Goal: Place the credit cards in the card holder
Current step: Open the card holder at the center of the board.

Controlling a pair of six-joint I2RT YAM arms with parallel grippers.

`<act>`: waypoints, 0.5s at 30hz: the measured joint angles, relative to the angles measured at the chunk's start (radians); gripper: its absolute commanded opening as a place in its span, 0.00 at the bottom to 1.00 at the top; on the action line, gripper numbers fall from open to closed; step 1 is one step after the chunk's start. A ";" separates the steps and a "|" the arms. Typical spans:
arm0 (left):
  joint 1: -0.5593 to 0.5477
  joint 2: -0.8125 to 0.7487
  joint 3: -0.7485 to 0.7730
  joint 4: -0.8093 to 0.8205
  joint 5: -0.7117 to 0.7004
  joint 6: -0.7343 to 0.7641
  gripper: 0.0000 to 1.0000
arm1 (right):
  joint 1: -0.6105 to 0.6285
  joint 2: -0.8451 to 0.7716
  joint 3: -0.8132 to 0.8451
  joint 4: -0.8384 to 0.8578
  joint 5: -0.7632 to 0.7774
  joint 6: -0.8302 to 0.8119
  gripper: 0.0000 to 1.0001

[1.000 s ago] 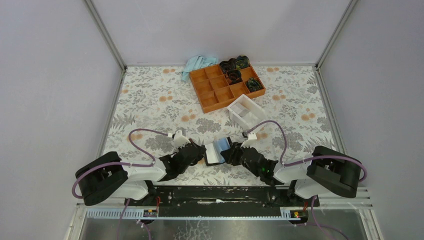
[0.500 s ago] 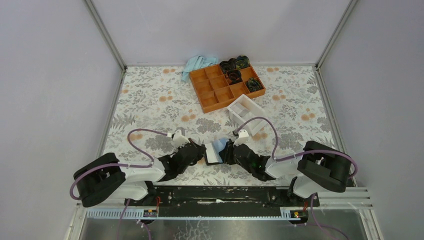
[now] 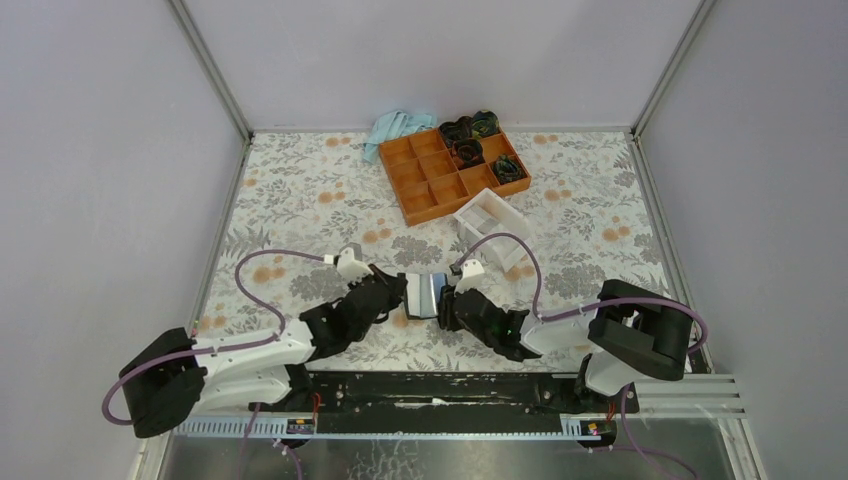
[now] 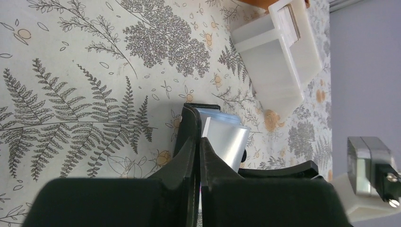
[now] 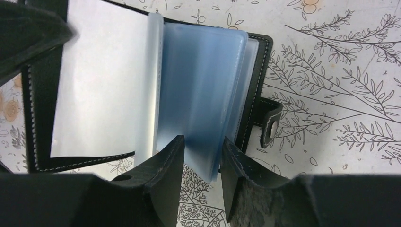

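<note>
Card holder: a black wallet, open and held up between the two grippers, on the near side of the white box, toward the arm bases.
Card holder, inside: pale blue see-through sleeves fanned out from the spine, with one whitish leaf spread toward the left cover.
Snap tab: it sticks out from the right cover and hangs loose over the fern-print table.
Left gripper: its fingers are pinched tight on the edge of the wallet's black cover, with barely any gap between them.
Right gripper: its fingers sit either side of the lower edge of the blue sleeve stack, which fills the gap between them. It grips the sleeves.
White box: open-topped and divided, and well apart from both grippers. In the left wrist view its farther compartment holds thin flat pieces on edge. I cannot tell whether they are cards.
Orange tray: just beyond the white box, on its far side. Dark coiled items fill the compartments at its far right.
Blue cloth: crumpled, beyond the white box and to its left, touching the tray's far corner.
</note>
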 measured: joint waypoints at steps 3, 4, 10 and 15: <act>0.000 0.048 0.019 -0.002 0.001 0.005 0.03 | 0.014 0.000 0.018 -0.027 0.022 -0.021 0.41; 0.000 0.068 0.019 -0.002 0.002 0.004 0.03 | 0.016 0.000 0.023 -0.032 0.029 -0.024 0.41; 0.000 0.180 -0.003 0.012 0.026 -0.010 0.02 | 0.019 -0.004 0.049 -0.072 0.072 -0.050 0.44; 0.000 0.208 -0.009 0.014 0.032 -0.014 0.02 | 0.019 -0.007 0.074 -0.097 0.098 -0.072 0.49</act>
